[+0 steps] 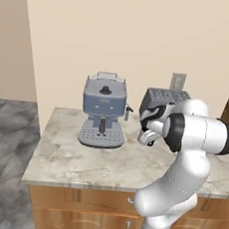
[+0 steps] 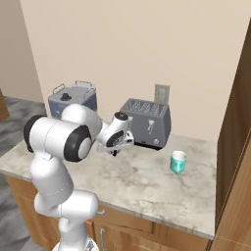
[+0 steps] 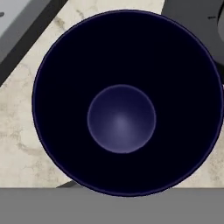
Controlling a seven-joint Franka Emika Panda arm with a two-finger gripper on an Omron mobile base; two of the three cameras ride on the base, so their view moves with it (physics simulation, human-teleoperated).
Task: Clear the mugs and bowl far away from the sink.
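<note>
Parted pincer (image 2: 116,152) poised around a dark navy round vessel (image 3: 127,105) on the marble surface (image 2: 142,181); teal mug (image 2: 178,162) stands apart.

The surface (image 2: 147,181) is pale beige marble with grey veining. On it are a blue-grey espresso machine (image 1: 103,110), a dark grey toaster (image 2: 146,123) and a teal mug (image 2: 178,162) with a white inside. The hand view shows a round vessel (image 3: 127,103), navy-black inside.
</note>
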